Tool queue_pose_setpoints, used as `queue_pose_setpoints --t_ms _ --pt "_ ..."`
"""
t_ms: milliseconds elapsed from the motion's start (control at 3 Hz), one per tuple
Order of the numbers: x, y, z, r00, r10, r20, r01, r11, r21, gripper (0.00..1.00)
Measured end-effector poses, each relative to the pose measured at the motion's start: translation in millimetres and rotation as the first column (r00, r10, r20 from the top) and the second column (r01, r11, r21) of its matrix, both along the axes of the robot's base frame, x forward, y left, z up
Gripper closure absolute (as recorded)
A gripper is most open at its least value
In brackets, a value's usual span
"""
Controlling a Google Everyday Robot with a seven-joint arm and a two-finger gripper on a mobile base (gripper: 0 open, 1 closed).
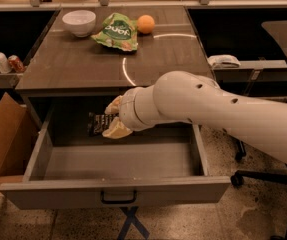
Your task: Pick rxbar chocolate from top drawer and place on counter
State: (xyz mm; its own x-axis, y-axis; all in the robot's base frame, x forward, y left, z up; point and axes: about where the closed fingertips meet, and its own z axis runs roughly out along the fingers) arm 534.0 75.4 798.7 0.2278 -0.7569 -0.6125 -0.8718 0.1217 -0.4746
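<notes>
We see our gripper [111, 118] inside the pulled-out top drawer [58, 191], toward its back, under the counter's front edge. Its two pale fingers [116, 130] clamp one end of the rxbar chocolate [98, 124], a black wrapper with pale lettering. At the far end of the counter [78, 66] sit a white bowl [79, 22], a green snack bag [116, 31] and an orange [145, 23].

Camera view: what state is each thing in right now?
top drawer: pulled open.
rxbar chocolate: gripped, within the drawer.
pincer: shut on the rxbar chocolate, reaching into the drawer.
bowl: upright on the counter.
snack bag: crumpled, lying on the counter.
</notes>
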Motion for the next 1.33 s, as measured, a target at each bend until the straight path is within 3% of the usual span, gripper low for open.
queue_pose_setpoints --t_ms 333,667,1000,1333 --pt "0.1 0.0 0.1 1.0000 0.000 0.000 0.000 1.000 0.000 1.00" --pt "12.1 -3.6 10.5 0.9998 0.002 0.020 -0.003 0.999 0.046 1.00" --pt "40.7 -12.0 35.2 0.9981 0.015 0.059 -0.023 0.991 0.130 1.00" --pt "77.2 -25.0 66.3 0.9940 -0.020 0.108 -0.003 0.978 0.209 1.00"
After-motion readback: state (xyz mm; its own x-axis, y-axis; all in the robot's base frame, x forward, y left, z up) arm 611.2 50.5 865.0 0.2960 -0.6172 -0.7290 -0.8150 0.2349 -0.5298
